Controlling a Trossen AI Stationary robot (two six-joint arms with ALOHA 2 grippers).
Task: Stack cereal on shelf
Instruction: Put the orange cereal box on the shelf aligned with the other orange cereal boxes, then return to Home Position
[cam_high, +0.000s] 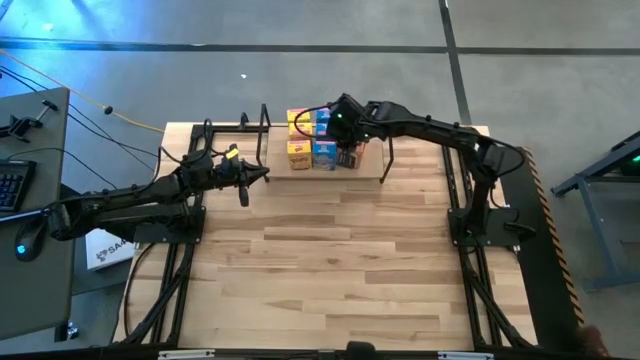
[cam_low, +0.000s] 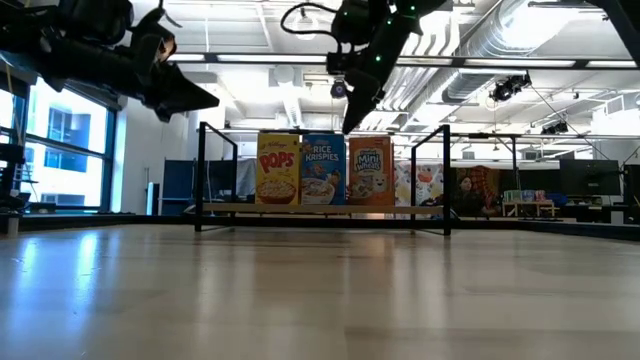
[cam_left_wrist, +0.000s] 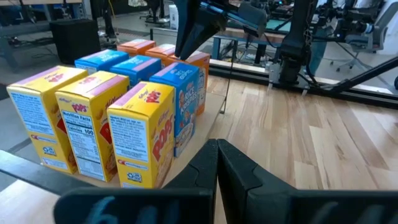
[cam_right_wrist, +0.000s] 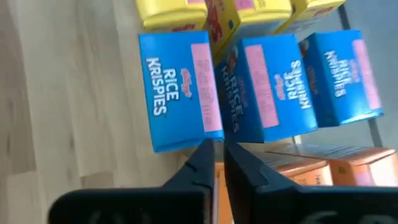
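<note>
The cereal boxes (cam_high: 312, 139) stand upright in a tight block on the shelf (cam_high: 372, 163), toward twelve o'clock on the table (cam_high: 330, 260) in the high view. They are small rectangular cardboard cartons with smooth printed faces: yellow ones marked Pops (cam_left_wrist: 140, 134), blue ones marked Rice Krispies (cam_right_wrist: 177, 96), and orange ones (cam_low: 370, 171), grouped by colour in rows. From table height three fronts show side by side, yellow, blue and orange. The shelf is a pale wooden plank carried on a thin black wire frame with upright loops at each end. The table is light butcher-block wood with visible strips of grain. The right gripper (cam_right_wrist: 216, 152) hangs over the block at its three o'clock side, its dark, tapered fingers pressed together and gripping nothing, tips between a blue box and the orange ones. The left gripper (cam_high: 262, 175) waits at nine o'clock of the boxes, jaws closed and empty.
</note>
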